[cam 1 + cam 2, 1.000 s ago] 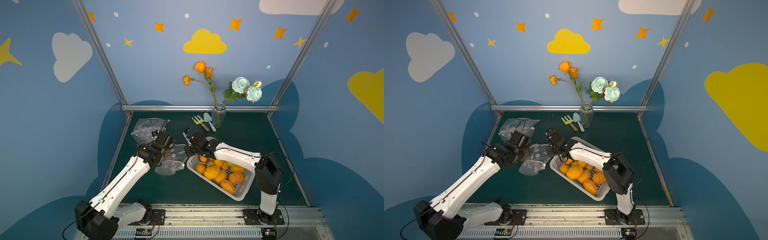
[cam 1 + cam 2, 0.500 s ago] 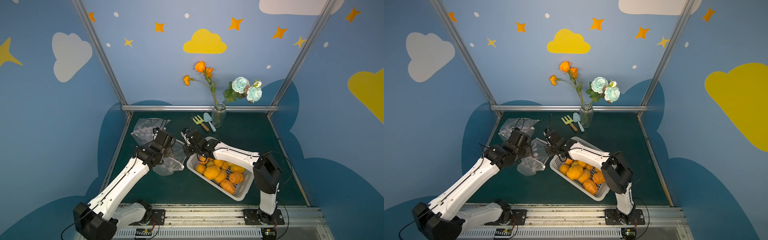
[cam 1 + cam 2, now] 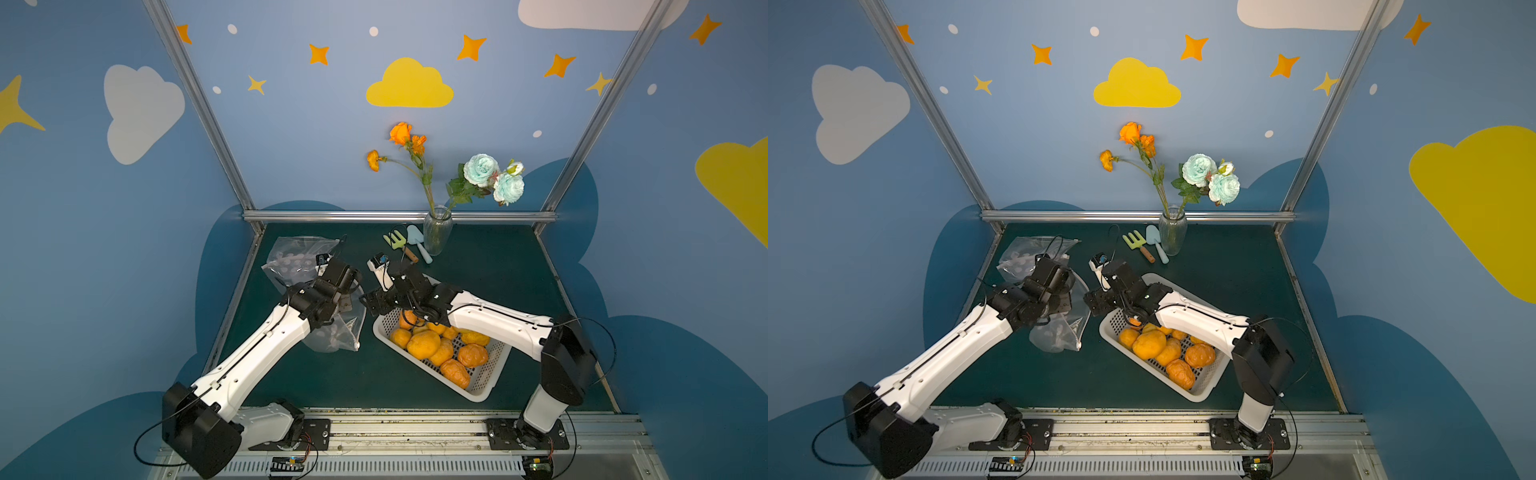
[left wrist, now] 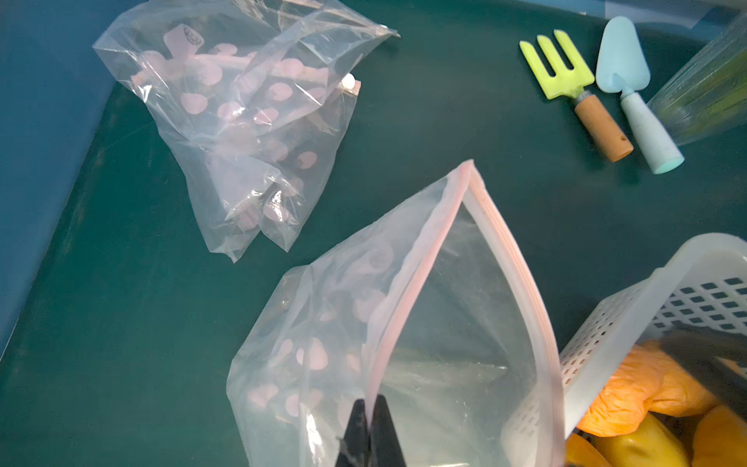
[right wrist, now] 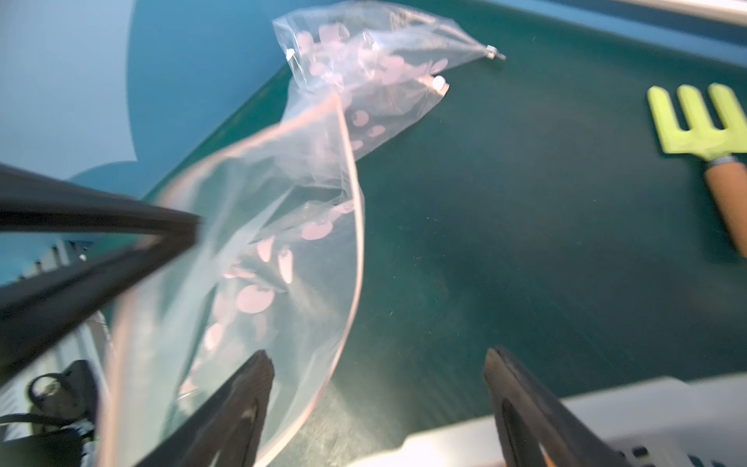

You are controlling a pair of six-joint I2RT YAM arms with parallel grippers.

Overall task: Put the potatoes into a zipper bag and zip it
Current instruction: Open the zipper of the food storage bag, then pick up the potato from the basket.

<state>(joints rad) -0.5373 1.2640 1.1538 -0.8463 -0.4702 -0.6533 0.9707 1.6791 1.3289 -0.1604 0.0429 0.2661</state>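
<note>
Potatoes (image 3: 424,344), lumpy orange-to-yellow ovals, all lie heaped in the white perforated plastic basket (image 3: 486,384), none yet in the clear pink-printed zipper bag (image 4: 444,323) just beside the basket's corner on the left arm's side. The left gripper (image 4: 370,408) is pressed together on the bag's pink zip rim, lifting one lip so the mouth gapes toward the basket, likely to give each potato a short way in. The right gripper (image 5: 378,353), jaws spread wide and empty, hovers at that same corner, seemingly free to fetch a potato; a second crumpled clear bag (image 4: 226,105) lies farther from the basket.
</note>
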